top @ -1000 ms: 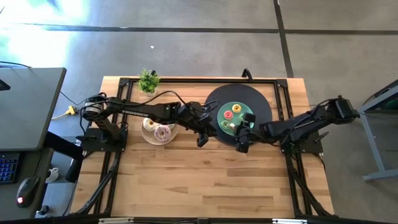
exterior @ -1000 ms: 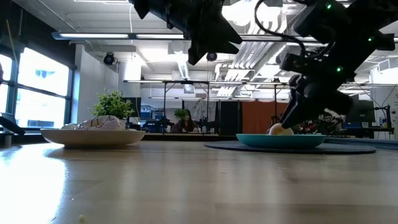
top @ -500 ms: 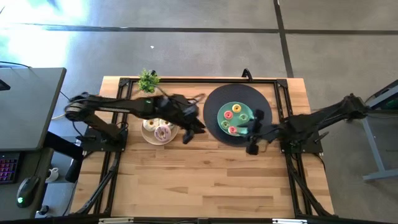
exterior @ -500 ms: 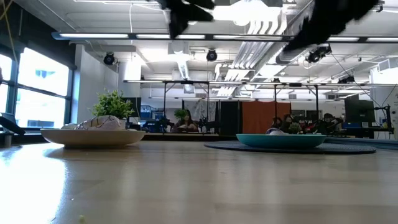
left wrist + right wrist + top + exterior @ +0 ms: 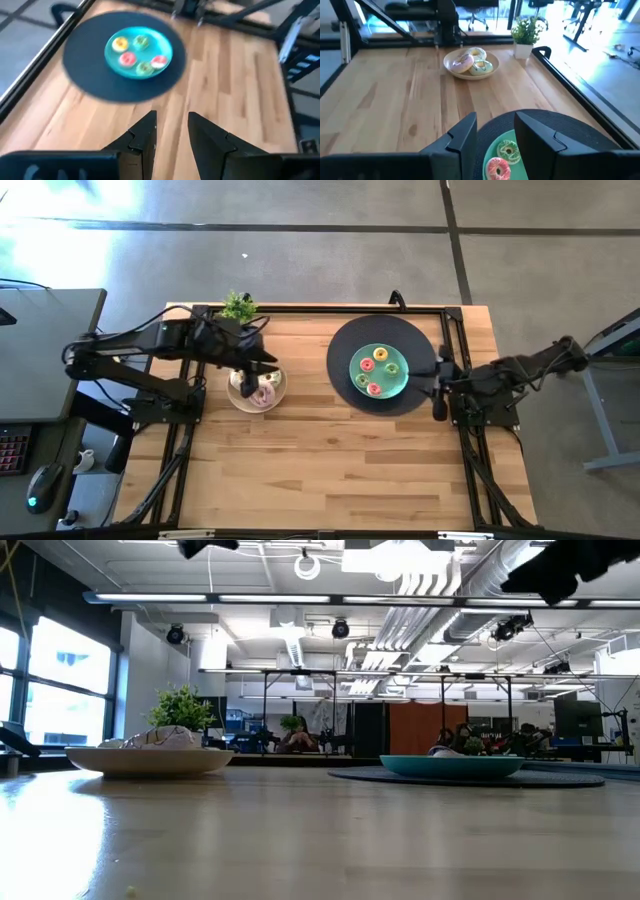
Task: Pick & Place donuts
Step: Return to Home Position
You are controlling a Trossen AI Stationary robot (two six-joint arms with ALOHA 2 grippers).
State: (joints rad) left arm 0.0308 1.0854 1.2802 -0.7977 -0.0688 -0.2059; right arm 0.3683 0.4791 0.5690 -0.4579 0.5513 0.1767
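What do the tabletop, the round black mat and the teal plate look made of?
Light wooden tabletop: jointed wood planks, visible grain, slight sheen.
Round black mat: matte, thin, flat; possibly rubber or foam.
Round teal plate: smooth and uniform in colour, likely plastic or glazed ceramic.

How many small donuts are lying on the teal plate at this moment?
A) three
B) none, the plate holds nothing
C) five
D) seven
C: in the left wrist view, five small donuts lie on the teal plate: one yellow, two green and two pink or red.
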